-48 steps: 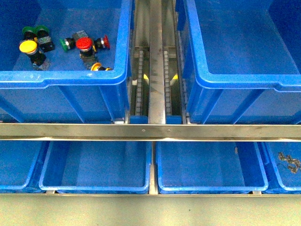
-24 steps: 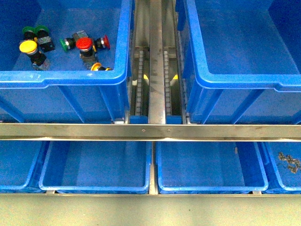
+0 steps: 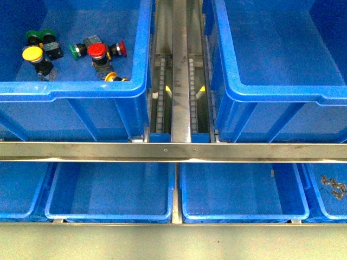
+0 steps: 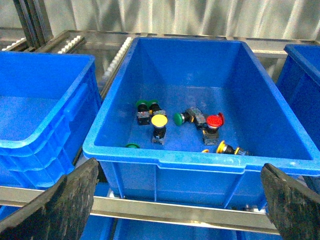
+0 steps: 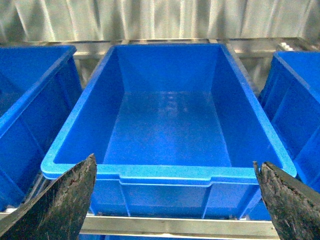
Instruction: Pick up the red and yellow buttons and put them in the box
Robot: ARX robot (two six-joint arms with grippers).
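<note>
Before the crates (image 3: 282,97), left gripper (image 4: 179,165) and right gripper (image 5: 175,161) gape wide, empty.

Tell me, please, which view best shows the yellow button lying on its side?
Left wrist view: the yellow button shows cap and body. In front view the crate rim hides part; the right wrist view misses it.

You can come down into both deep crates from above, since their tops stand open. In the left crate (image 3: 76,89) the red and yellow buttons (image 3: 97,50) crowd together with green ones (image 3: 73,51) near the near wall, some touching, so gaps are tight; the floor beyond them is free. The right crate (image 3: 282,96) gives you bare floor throughout. A roller track (image 3: 179,81) runs between the crates, and a steel rail (image 3: 173,151) crosses nearer you, over the shallow trays (image 3: 108,216).
</note>
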